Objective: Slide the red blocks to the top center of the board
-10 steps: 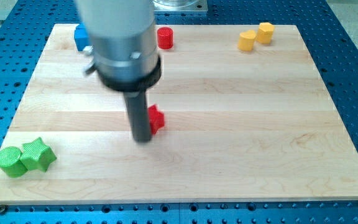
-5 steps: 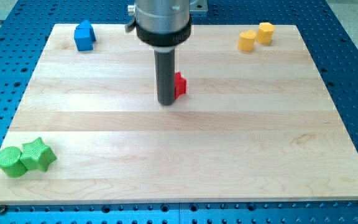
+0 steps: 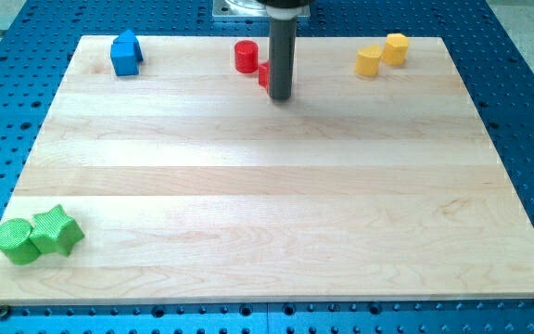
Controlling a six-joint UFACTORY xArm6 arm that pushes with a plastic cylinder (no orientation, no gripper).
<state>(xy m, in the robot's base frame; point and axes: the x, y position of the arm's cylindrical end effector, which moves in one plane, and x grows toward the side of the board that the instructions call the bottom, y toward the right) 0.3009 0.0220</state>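
A red cylinder [image 3: 246, 57] stands at the top centre of the wooden board [image 3: 267, 186]. A second red block [image 3: 263, 75] lies just right of and below it, mostly hidden behind my rod; its shape cannot be made out. The two red blocks look close or touching. My tip [image 3: 281, 96] rests on the board right against the second red block, on its lower right side.
A blue block [image 3: 126, 53] sits at the top left. Two yellow blocks [image 3: 368, 61] [image 3: 396, 47] sit at the top right. A green cylinder [image 3: 16, 240] and a green star [image 3: 57, 230] sit at the bottom left.
My rod has moved up the view and to the right, pushing the second red block from mid-board up next to the red cylinder.
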